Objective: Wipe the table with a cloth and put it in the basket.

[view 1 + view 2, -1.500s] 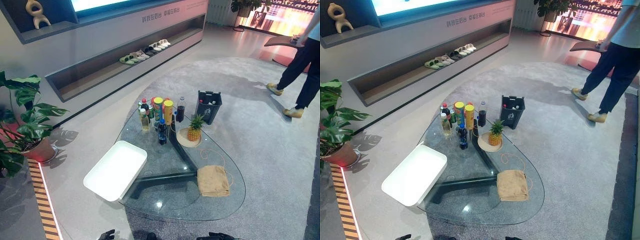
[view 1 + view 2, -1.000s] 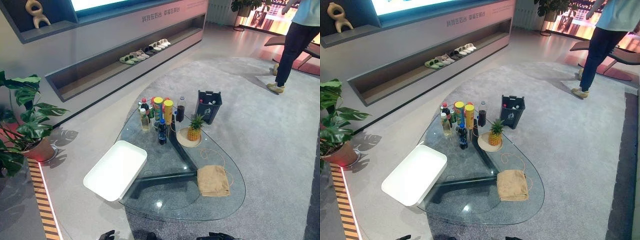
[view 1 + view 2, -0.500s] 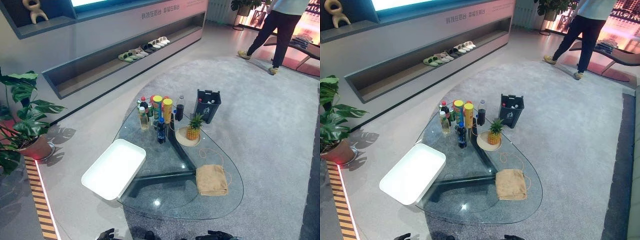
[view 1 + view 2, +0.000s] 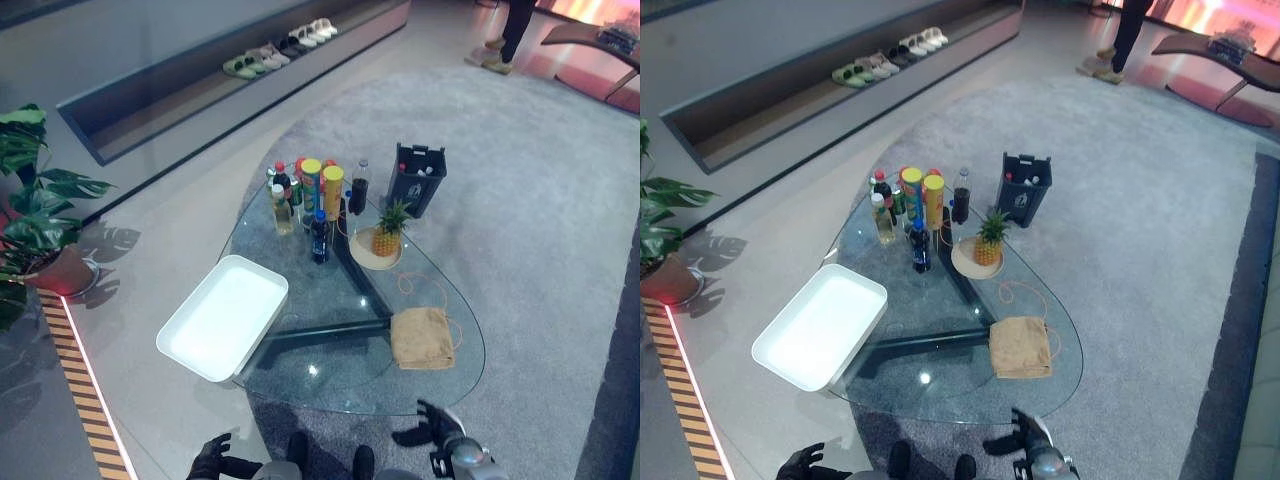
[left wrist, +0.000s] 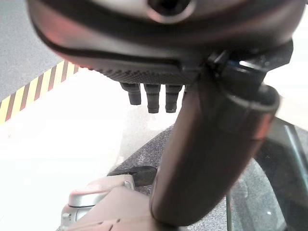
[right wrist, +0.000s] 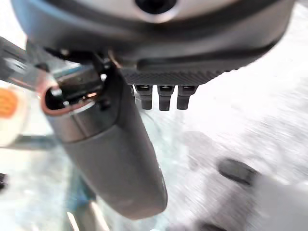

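A tan folded cloth (image 4: 422,337) lies on the right near part of the glass table (image 4: 330,372). A white rectangular basket (image 4: 222,317) sits empty at the table's left edge. My left hand (image 4: 212,458) hangs low at the bottom left, short of the table, fingers spread and holding nothing. My right hand (image 4: 430,428) is raised just before the table's near edge, a little short of the cloth, fingers spread. In the wrist views the left hand (image 5: 211,144) and right hand (image 6: 110,159) show straight fingers and nothing held.
Several bottles and cans (image 4: 310,200) crowd the table's far end beside a pineapple (image 4: 385,238) on a plate. A thin cord (image 4: 425,292) loops by the cloth. A dark bin (image 4: 418,178) stands on the carpet beyond; a potted plant (image 4: 40,220) is left. A person's legs (image 4: 510,30) are far back.
The camera has tipped downward, so the whole scene shifted up. Both hands now show more fully at the bottom. The person walked farther away. The cloth lies where it was.
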